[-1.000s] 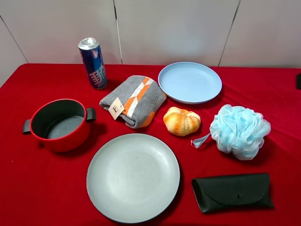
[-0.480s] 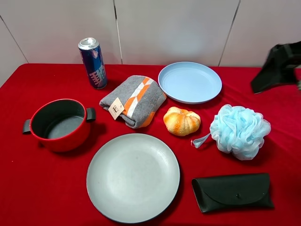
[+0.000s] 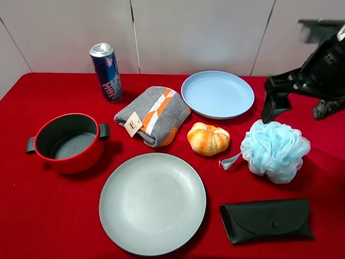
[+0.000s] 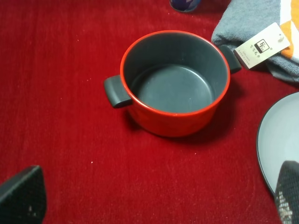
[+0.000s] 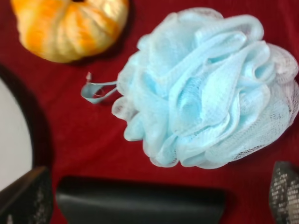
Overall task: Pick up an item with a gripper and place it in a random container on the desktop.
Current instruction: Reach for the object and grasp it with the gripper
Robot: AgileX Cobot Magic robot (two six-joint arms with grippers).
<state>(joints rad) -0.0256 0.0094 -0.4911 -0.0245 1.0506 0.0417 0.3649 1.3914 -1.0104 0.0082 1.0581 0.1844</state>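
Bright red cloth surface (image 3: 32,216) carries everything. Landmark: orange pumpkin-shaped bun (image 3: 208,138), mid-surface.

Large round grey plate (image 3: 152,203): in front of the bun, slightly left.

Round shallow light blue plastic plate (image 3: 218,94): just behind the bun.

Right claw (image 5: 155,195): in the air to the right of and behind the bun, fingers spread wide, gripping nothing.

Left claw (image 4: 154,193): well left of the bun, fingers spread wide, gripping nothing.

Fluffy light blue mesh bath pouf (image 3: 275,150): lying on the surface just right of the bun, below the right claw, apart from both its fingers.

Ribbon loop (image 3: 230,161): flat on the cloth, pointing toward the bun.
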